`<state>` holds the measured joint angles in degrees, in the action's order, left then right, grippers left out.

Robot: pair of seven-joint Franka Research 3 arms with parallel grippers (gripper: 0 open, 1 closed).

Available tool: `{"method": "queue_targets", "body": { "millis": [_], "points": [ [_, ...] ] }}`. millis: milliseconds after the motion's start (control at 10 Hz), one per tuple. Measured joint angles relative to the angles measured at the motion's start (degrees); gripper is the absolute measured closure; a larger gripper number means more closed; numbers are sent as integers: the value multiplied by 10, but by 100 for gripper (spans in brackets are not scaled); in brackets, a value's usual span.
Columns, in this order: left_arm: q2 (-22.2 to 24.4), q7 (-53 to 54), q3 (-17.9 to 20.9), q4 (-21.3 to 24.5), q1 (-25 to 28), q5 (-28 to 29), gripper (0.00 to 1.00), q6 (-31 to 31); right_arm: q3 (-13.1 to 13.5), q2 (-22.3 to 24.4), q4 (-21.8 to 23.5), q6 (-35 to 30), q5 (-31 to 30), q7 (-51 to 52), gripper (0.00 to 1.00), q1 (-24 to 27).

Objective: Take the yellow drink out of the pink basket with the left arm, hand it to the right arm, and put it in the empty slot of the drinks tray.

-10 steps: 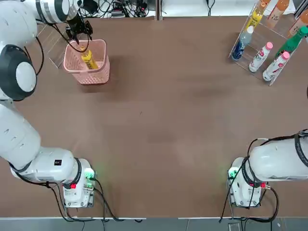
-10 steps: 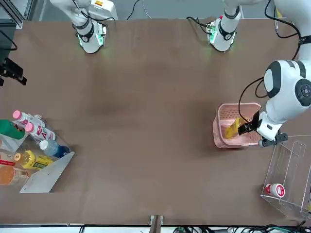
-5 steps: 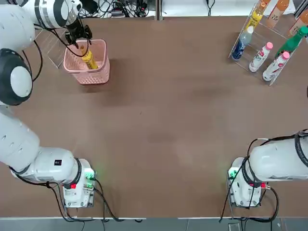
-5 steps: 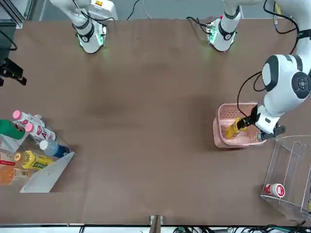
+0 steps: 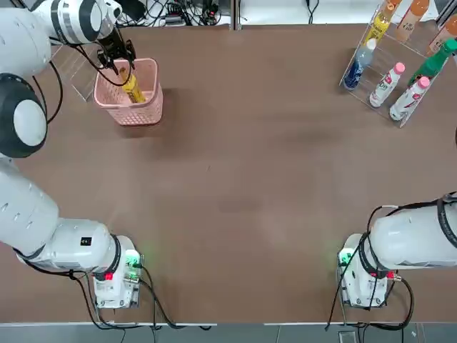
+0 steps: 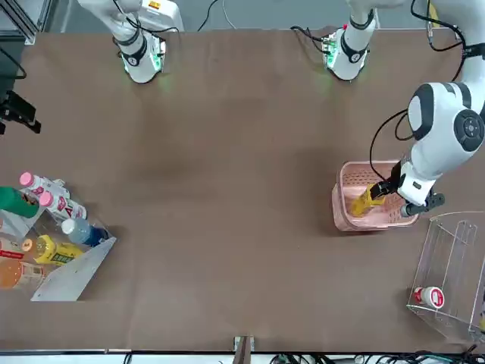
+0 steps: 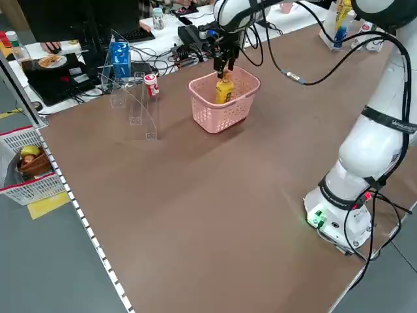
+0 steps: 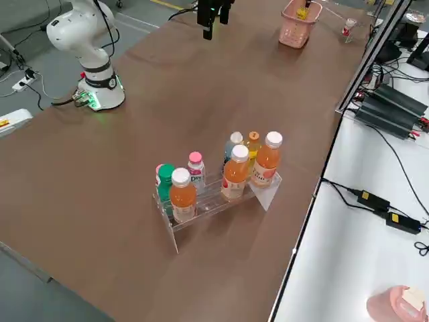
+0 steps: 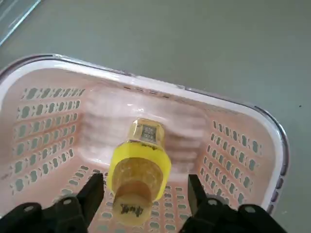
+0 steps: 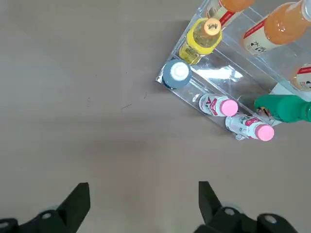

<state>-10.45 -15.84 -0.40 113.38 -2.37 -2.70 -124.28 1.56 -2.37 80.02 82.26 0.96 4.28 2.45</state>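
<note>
The yellow drink (image 9: 141, 165) leans upright inside the pink basket (image 9: 233, 145) at the table's far left (image 5: 139, 111). My left gripper (image 9: 144, 183) reaches down into the basket (image 6: 356, 224) and straddles the bottle's neck, still open, with a narrow gap on each side of the yellow drink (image 5: 131, 86). High over the table, my right gripper (image 10: 143, 191) hangs open and holds nothing. Below it is the clear drinks tray (image 10: 218, 73), which stands at the far right (image 5: 400, 71) and holds several bottles.
A clear acrylic stand (image 6: 455, 265) with a small red-and-white bottle (image 6: 430, 296) stands just beyond the basket at the table's left edge. Cables and a monitor lie past the table's far edge. The wide brown tabletop (image 5: 250, 179) stretches between basket and tray.
My left gripper has shifted a little over the basket and settled around the top of the yellow drink. The right arm, basket and tray have not moved.
</note>
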Motion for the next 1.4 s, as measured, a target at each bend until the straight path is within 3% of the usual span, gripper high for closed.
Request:
{"method": "queue_targets", "body": {
  "millis": [1400],
  "points": [
    [6,-17,-4,12,1,0,40,-6,1,0,-4,0,0,0,1,0]
  ]
}}
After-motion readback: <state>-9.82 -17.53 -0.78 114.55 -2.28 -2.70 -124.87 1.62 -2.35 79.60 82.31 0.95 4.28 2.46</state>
